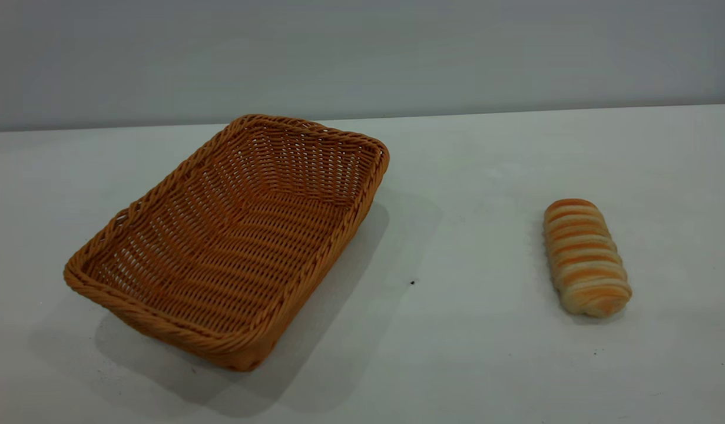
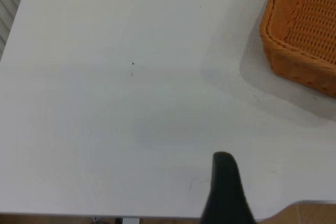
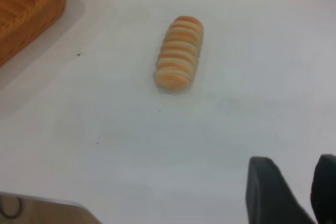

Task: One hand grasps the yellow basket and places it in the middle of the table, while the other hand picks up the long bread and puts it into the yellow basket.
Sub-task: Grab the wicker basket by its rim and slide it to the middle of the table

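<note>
The yellow basket [image 1: 232,235], a large orange-tan wicker tray, stands empty on the left half of the white table [image 1: 456,330]. One corner of it shows in the left wrist view [image 2: 304,35] and another in the right wrist view [image 3: 26,9]. The long bread [image 1: 586,256], striped golden and cream, lies on the table at the right, well apart from the basket, and also shows in the right wrist view [image 3: 179,52]. Neither gripper is in the exterior view. My right gripper [image 3: 296,169] hovers short of the bread, empty, its fingertips slightly apart. Of my left gripper, only one finger [image 2: 224,182] shows, away from the basket.
A small dark speck [image 1: 412,282] lies on the table between basket and bread. The table's near edge and left edge show in the left wrist view [image 2: 294,205]. A grey wall stands behind the table's far edge.
</note>
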`<state>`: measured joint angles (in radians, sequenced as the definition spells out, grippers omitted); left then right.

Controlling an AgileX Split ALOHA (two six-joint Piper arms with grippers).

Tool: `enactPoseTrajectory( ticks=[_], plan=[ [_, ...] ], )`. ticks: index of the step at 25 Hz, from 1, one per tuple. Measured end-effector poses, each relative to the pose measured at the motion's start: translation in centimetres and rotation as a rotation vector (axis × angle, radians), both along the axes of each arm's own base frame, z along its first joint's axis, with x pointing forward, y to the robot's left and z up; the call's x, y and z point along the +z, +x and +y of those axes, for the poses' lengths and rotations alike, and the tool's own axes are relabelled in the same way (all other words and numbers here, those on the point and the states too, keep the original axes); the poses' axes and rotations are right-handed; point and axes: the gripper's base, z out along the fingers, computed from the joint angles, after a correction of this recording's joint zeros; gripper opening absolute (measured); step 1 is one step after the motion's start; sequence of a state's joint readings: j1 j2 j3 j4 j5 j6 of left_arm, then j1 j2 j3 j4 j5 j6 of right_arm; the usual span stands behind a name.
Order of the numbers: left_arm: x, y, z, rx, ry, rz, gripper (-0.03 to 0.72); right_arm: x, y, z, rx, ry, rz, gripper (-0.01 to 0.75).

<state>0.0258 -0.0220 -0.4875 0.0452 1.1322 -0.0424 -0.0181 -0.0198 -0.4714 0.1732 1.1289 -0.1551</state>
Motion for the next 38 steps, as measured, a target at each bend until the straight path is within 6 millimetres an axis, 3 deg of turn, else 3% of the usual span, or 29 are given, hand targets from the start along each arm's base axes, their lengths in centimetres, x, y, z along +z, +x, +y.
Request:
enactPoseTrajectory(
  ticks=[38],
  plan=[
    [0.28,-0.02,0.0,0.007,-0.008,-0.005,0.582,0.06,0.03,-0.1,-0.032,0.032,-0.001,0.238]
  ],
)
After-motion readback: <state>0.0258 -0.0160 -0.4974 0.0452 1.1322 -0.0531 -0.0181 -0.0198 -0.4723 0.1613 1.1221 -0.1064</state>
